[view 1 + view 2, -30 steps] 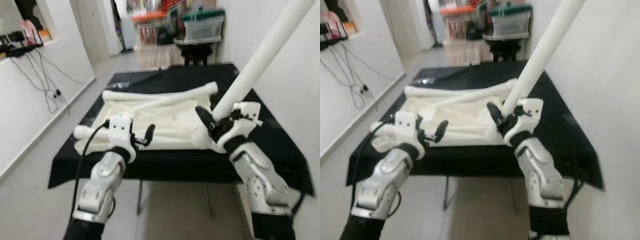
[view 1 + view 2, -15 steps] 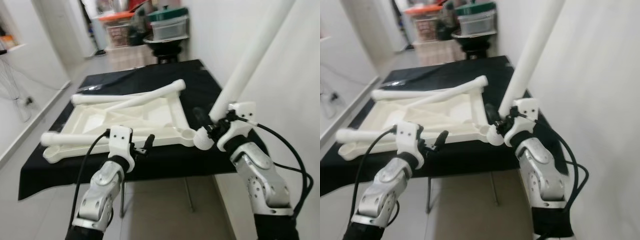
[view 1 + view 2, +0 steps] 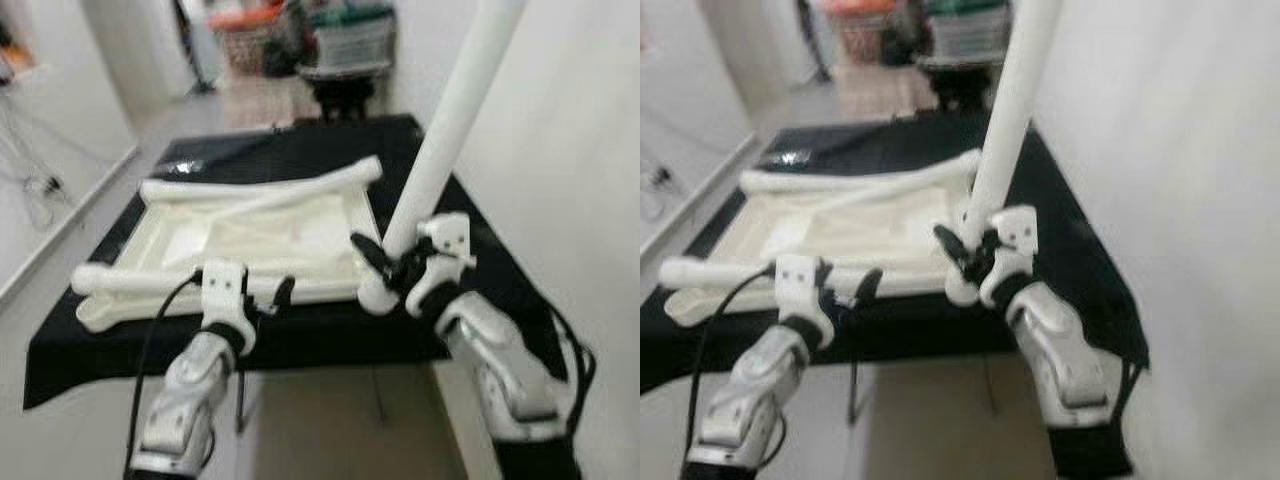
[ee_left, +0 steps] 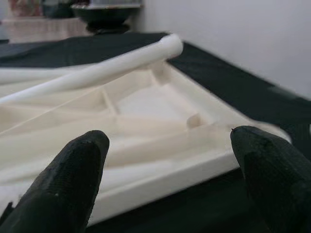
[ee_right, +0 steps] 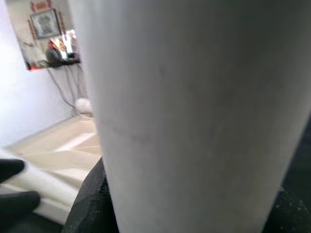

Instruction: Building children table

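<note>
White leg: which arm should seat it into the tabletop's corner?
Right, probably. The right claw is shut on the white leg, upright, its lower end beside the upturned tabletop's near right corner. The left claw is open and empty, at the near edge.

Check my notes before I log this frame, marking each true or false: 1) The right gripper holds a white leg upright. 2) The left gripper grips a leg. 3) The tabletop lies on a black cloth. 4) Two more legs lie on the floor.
1) True: the right gripper is shut on the white leg, which stands nearly upright.
2) False: the left gripper is open and holds nothing, near the tabletop edge.
3) True: it rests on the black cloth.
4) False: the two other legs lie across the tabletop.
</note>
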`<state>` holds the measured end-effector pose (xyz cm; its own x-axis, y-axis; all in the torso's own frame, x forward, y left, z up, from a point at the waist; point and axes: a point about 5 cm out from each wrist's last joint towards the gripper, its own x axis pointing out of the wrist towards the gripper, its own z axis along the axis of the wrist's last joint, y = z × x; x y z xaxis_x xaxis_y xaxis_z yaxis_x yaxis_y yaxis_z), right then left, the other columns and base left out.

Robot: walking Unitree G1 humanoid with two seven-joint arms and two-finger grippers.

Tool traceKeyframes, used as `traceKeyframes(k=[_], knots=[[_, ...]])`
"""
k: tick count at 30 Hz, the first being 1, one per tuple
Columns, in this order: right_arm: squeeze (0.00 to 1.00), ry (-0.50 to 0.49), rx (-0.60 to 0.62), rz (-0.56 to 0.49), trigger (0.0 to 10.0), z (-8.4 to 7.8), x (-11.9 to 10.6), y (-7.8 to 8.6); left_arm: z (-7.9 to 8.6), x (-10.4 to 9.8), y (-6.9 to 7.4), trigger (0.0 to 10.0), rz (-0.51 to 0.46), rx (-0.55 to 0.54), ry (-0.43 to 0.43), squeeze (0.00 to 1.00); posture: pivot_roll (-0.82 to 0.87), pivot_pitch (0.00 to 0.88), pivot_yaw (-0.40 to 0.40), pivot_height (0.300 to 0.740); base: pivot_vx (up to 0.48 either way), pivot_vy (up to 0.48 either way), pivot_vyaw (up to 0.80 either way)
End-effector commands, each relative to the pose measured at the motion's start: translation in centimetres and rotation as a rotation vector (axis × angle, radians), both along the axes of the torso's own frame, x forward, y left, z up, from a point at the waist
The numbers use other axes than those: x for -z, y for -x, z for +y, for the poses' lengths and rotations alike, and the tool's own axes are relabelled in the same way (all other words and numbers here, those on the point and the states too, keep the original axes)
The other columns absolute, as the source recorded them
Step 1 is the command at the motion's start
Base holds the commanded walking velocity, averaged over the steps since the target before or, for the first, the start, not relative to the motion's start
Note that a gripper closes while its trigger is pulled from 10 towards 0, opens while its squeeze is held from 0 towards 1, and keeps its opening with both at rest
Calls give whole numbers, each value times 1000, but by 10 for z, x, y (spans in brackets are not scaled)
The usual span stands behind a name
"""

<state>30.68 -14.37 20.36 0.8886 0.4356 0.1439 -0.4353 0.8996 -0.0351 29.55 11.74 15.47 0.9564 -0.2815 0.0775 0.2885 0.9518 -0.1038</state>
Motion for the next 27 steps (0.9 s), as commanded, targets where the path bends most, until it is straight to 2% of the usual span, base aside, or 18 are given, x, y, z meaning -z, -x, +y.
traceKeyframes(k=[1,4,8,10,11,13,14,19,23,27], knots=[[0,16,-66,-37,10000,14,-2,4,9,3,0,10000,15,-28,-10,0,-118,0,45,740,330,0,0],[0,81,-153,-67,10000,21,0,12,8,3,1,10000,13,-15,-9,0,-117,0,48,740,325,0,508],[0,68,-179,-75,10000,23,0,14,6,1,2,10000,0,10,-2,0,-117,0,48,740,81,0,791],[0,-1,-191,-88,10000,23,-5,16,3,1,5,10000,1,39,-17,0,-113,0,46,740,0,-167,0],[0,-1,-191,-88,10000,23,-5,16,3,1,5,10000,1,39,-17,0,-113,0,46,740,0,-334,0],[0,25,-201,-68,10000,23,-4,16,-2,4,9,10000,-3,61,-83,0,-112,0,45,740,0,-403,0],[0,25,-201,-68,10000,23,-4,16,-2,4,9,10000,-3,61,-83,0,-112,0,45,740,0,-472,0],[0,63,-175,-54,10000,22,0,15,2,4,6,10000,21,19,-48,0,-111,0,44,740,0,-86,0],[0,109,-105,-31,10000,19,4,10,3,6,8,10000,26,21,-53,0,-112,0,47,740,0,0,0],[0,108,-65,-3,10000,15,5,6,3,7,9,10000,33,19,-56,0,-112,0,47,740,0,0,0]])
